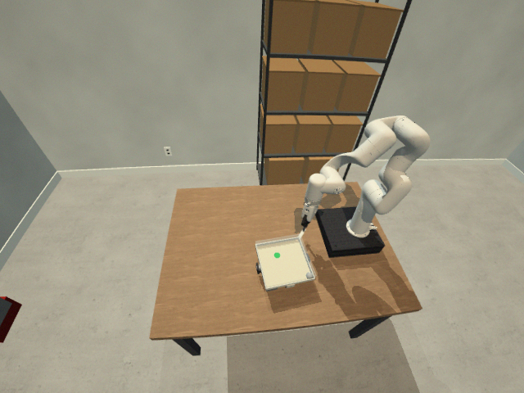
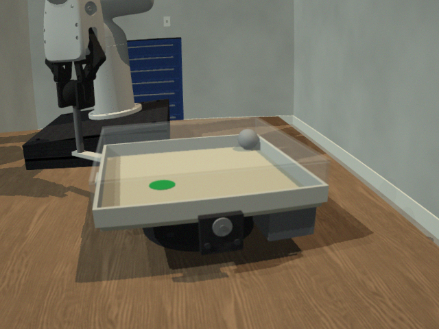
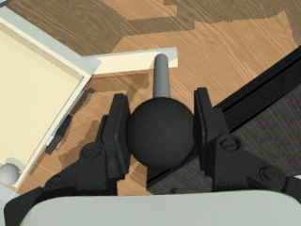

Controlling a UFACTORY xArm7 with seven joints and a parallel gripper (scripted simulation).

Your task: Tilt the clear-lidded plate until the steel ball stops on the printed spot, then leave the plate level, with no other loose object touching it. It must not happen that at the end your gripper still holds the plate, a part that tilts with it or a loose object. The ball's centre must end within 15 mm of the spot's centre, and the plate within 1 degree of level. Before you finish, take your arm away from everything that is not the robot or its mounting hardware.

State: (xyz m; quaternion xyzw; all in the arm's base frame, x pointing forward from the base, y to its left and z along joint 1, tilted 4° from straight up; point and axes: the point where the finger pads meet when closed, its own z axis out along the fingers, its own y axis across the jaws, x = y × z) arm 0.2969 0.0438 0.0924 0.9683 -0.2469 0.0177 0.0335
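Note:
The clear-lidded plate (image 1: 261,265) (image 2: 209,206) (image 3: 51,51) is a square tray with a cream floor and grey rim, on a dark pivot stand on the table. A green spot (image 1: 277,255) (image 2: 162,184) is printed on its floor. The steel ball (image 1: 309,275) (image 2: 247,138) (image 3: 7,173) rests in a corner of the plate, far from the spot. A thin post with a dark round knob (image 2: 69,91) (image 3: 161,132) rises from a tab at the plate's corner nearest the robot base. My gripper (image 1: 304,221) (image 2: 72,92) (image 3: 162,109) is shut on the knob. The plate tilts slightly.
The black robot base plate (image 1: 349,232) (image 2: 53,134) lies right behind the handle. A tall shelf of cardboard boxes (image 1: 321,84) stands behind the wooden table (image 1: 211,262). A blue cabinet (image 2: 156,74) stands by the wall.

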